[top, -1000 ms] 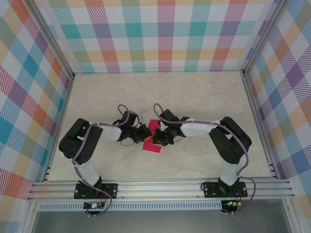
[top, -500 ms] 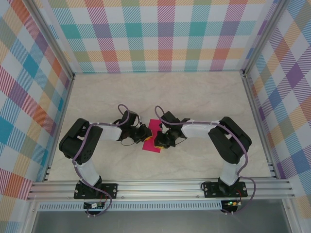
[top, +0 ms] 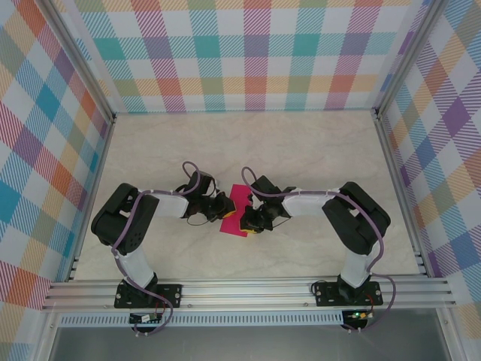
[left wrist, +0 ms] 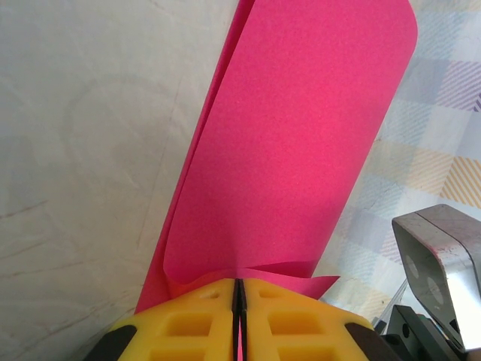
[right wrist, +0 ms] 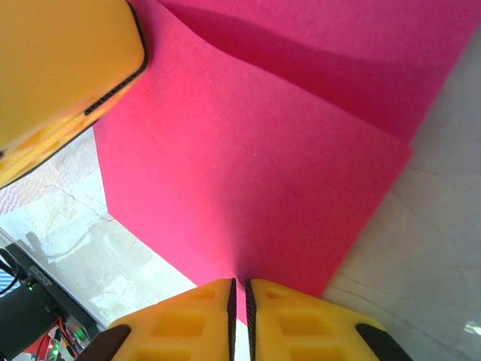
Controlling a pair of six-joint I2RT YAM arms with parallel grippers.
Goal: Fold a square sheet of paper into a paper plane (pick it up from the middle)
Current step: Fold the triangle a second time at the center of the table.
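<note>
Left wrist: smooth pink paper [left wrist: 301, 150], apparently doubled, pinched in left hand [left wrist: 239, 289].

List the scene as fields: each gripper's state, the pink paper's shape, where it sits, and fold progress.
left gripper: shut, pinching one edge of the thin magenta-pink square sheet of paper
right gripper: nearly shut, pressing and sliding along the same sheet
paper shape: doubled over on itself in a soft curve
location: between the two arms, near the middle of the pale marbled table
fold progress: no pointed dart shape yet
</note>
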